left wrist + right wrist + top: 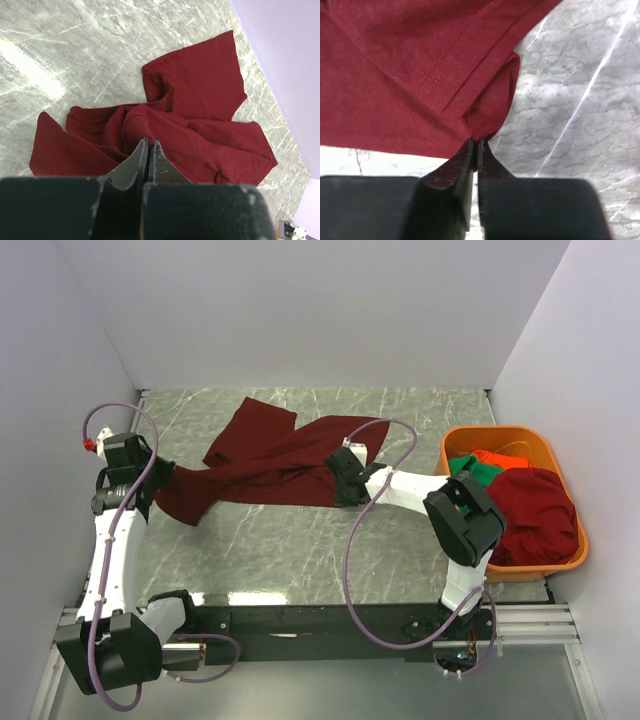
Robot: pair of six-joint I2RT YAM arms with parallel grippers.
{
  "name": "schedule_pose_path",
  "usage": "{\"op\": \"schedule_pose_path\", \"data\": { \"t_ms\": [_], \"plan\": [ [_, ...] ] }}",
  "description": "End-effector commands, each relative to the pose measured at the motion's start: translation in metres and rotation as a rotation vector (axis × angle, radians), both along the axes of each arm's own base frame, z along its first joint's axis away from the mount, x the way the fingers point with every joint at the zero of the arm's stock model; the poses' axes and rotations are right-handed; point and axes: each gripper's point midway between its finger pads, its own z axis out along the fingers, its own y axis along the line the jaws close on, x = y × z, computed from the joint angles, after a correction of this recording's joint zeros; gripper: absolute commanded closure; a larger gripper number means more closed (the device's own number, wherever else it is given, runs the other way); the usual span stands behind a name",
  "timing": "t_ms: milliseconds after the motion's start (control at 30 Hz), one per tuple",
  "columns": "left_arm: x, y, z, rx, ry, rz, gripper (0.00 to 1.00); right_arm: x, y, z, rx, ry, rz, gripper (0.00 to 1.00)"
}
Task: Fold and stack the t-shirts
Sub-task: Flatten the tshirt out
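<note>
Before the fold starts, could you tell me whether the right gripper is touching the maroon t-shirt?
Touching. The right wrist view shows the right gripper closed on the hem of the maroon t-shirt, with the cloth pinched at its tips.

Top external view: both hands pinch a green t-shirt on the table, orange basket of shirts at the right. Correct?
No: the t-shirt is dark maroon, not green, as the top external view shows. The left hand and right hand do pinch it, with the orange basket at the right.
</note>
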Motion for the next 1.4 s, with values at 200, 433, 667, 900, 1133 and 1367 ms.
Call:
{"op": "schedule_pose_path", "data": {
  "t_ms": [200,433,667,900,1133,1367],
  "plan": [
    [-0.006,-0.002,0.033,0.049,-0.104,-0.031,0.99,-0.019,-0.012,0.093,0.114,-0.141,-0.009,1.00],
    [-0.028,-0.007,0.094,0.063,-0.266,-0.016,0.99,-0.034,-0.048,0.208,0.244,-0.340,-0.042,1.00],
    [-0.064,-0.016,0.211,0.077,-0.544,-0.001,0.99,-0.053,-0.099,0.318,0.354,-0.549,-0.099,1.00],
    [-0.135,-0.034,0.339,0.123,-0.846,-0.020,0.99,-0.104,-0.145,0.415,0.421,-0.778,-0.119,1.00],
    [-0.161,-0.041,0.397,0.135,-0.991,-0.027,0.99,-0.119,-0.163,0.476,0.445,-0.920,-0.127,1.00],
    [-0.078,-0.034,0.392,0.074,-0.980,-0.073,0.99,-0.036,-0.146,0.481,0.431,-0.953,-0.165,1.00]
  ]
}}
